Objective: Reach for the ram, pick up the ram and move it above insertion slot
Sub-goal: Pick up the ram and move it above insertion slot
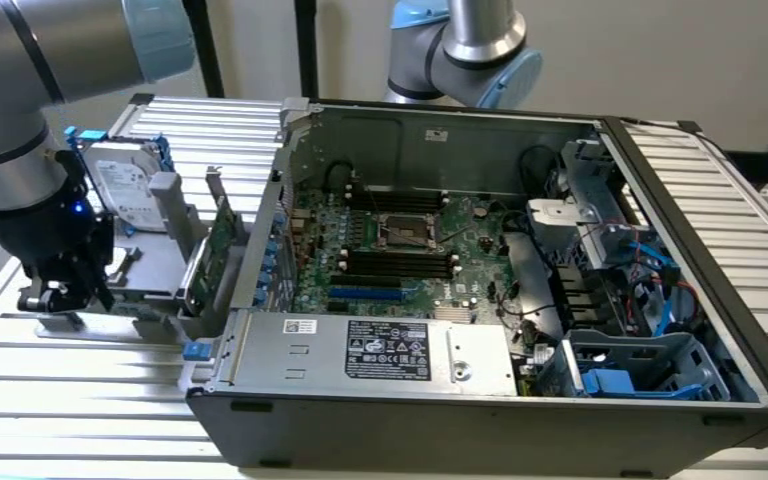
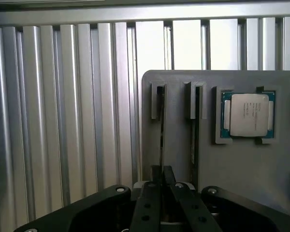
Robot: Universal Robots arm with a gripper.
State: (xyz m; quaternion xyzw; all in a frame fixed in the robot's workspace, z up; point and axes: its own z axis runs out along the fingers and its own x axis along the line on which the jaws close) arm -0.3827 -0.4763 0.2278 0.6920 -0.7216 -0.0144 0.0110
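The ram point(image 2: 161, 126) stands on edge in a slot of the grey holder point(image 2: 232, 164), seen as a thin dark line. My gripper point(image 2: 162, 175) is shut on its near end, and the black fingers point(image 2: 156, 173) pinch it from both sides. In the exterior view the gripper point(image 1: 61, 297) hangs low over the holder point(image 1: 144, 300) at that view's left, outside the computer case. The black memory slots point(image 1: 398, 263) lie on the motherboard inside the open case, well off toward the exterior view's right.
A processor chip point(image 2: 247, 114) sits in a pocket of the holder beside a second slot point(image 2: 195, 121). A silver hard drive point(image 1: 131, 185) and a green expansion card point(image 1: 219, 245) stand between the gripper and the case wall point(image 1: 267, 230). A power supply point(image 1: 371, 352) fills the case front.
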